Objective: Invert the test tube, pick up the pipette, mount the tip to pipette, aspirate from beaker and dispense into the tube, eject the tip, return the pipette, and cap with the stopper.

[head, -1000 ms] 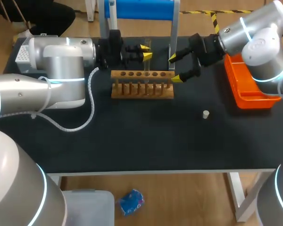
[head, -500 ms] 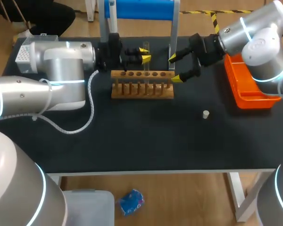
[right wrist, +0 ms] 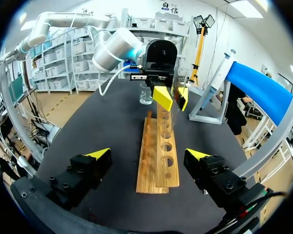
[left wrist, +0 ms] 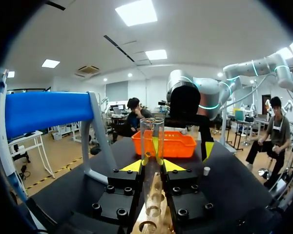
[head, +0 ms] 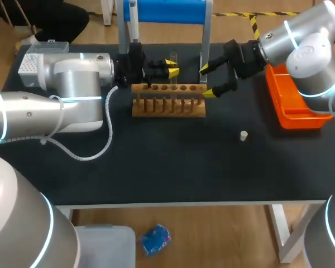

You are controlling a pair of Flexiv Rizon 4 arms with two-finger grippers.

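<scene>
In the head view, the left gripper point(head: 171, 66) sits just beyond the far edge of the wooden test tube rack point(head: 168, 101), its yellow tips pinched narrowly on the clear test tube point(head: 173, 57). The tube stands upright above the rack's middle holes. The right gripper point(head: 207, 80) hangs at the rack's right end, spread wide with nothing between its fingers. A small white stopper point(head: 243, 135) lies on the black table point(head: 173, 167), near and to the right of the rack. An orange tray point(head: 295, 109) rests at the right edge, and the blue stand point(head: 164, 11) stands at the far side.

In the left wrist view, the left gripper point(left wrist: 153, 165) clamps the test tube point(left wrist: 153, 139) from both sides, rim upward, with the rack point(left wrist: 154, 204) running beneath it. Ahead are the right gripper point(left wrist: 207, 148), the orange tray point(left wrist: 163, 145) and the stopper point(left wrist: 206, 170).

In the right wrist view, the right gripper point(right wrist: 148, 154) gapes wide over the near end of the rack point(right wrist: 158, 161), touching nothing. Farther along the rack, the left gripper point(right wrist: 171, 97) holds the test tube point(right wrist: 167, 119); whether its bottom sits in a hole cannot be told. A glass beaker point(right wrist: 146, 96) stands beyond the rack, and the pipette point(right wrist: 223, 68) hangs on the blue stand point(right wrist: 259, 90).
</scene>
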